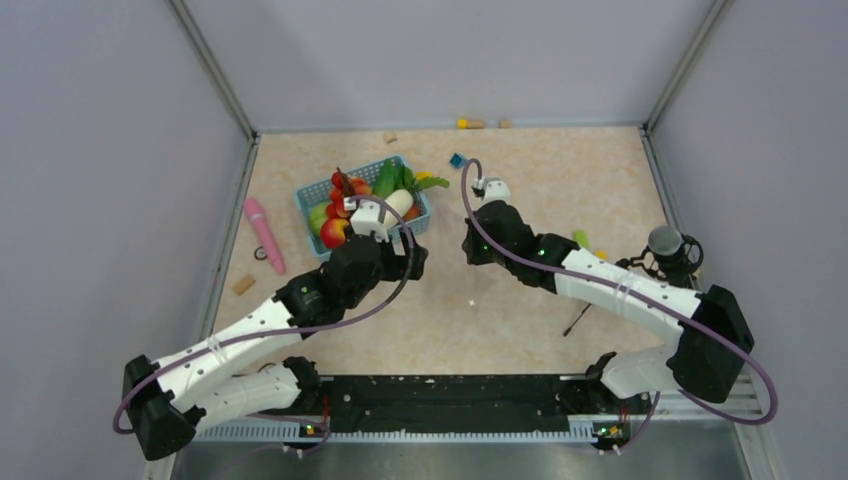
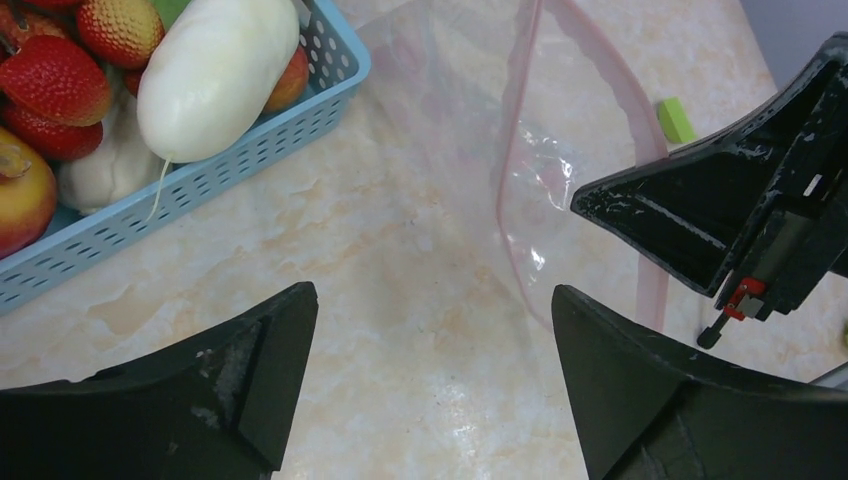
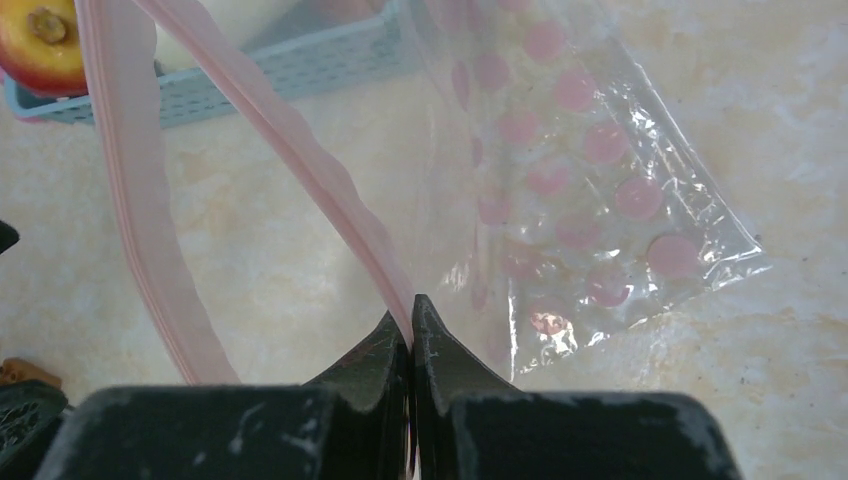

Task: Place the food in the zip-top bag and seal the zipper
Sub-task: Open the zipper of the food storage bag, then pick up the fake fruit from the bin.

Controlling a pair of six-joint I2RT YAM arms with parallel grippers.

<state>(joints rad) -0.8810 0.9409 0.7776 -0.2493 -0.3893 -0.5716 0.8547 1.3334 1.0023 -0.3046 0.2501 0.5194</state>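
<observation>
Food: the toy produce (image 1: 347, 207) lies in the light blue basket (image 1: 310, 194), with the white radish (image 2: 215, 70) on top at one corner of the basket. No piece shows inside the bag.
Zip-top bag (image 3: 600, 200): it lies on the tabletop (image 2: 400, 340), just beside the basket, and looks empty.
Zipper (image 3: 300, 170): not sealed; its two pink strips stand apart, so the mouth is open.
Right tool (image 3: 411, 315): closed, pinching one strip of the zipper, near the basket.
Left tool (image 2: 435, 295): wide open and holding nothing, over bare tabletop just beside the basket.
Done: it seems only that the mouth is held open.
Left: every piece of food must go from the basket into the bag, and then the zipper must be pressed shut.
</observation>
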